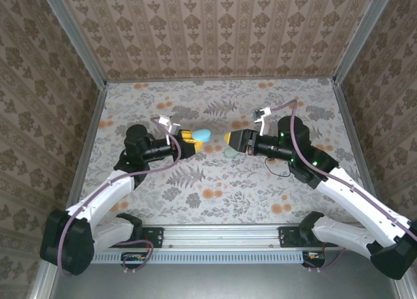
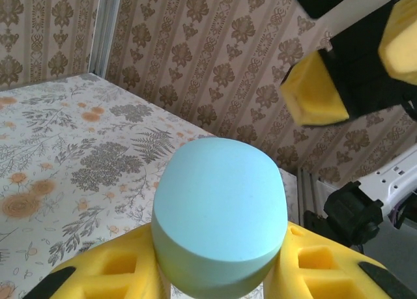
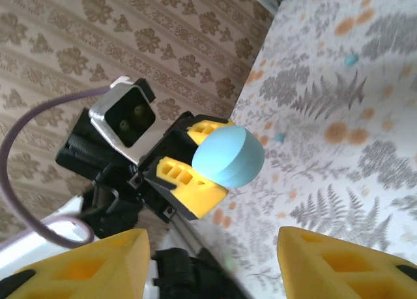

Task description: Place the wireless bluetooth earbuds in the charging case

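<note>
My left gripper (image 1: 193, 138) is shut on a light-blue oval charging case (image 1: 203, 135), holding it above the floral table (image 1: 215, 182). In the left wrist view the case (image 2: 221, 201) sits squeezed between the yellow pads (image 2: 111, 273). My right gripper (image 1: 228, 140) faces it from the right, a short gap away, open with nothing between its fingers (image 3: 85, 266). The right wrist view has the case (image 3: 228, 157) in the left gripper (image 3: 223, 159), and two tiny pale-blue earbuds (image 3: 352, 60) (image 3: 279, 137) lying on the table beyond.
A mint-green oval case (image 1: 230, 154) lies on the table just under the right gripper. Patterned walls with metal frame posts (image 1: 88, 58) close in the table on three sides. A thin black cable (image 1: 281, 170) loops beside the right arm.
</note>
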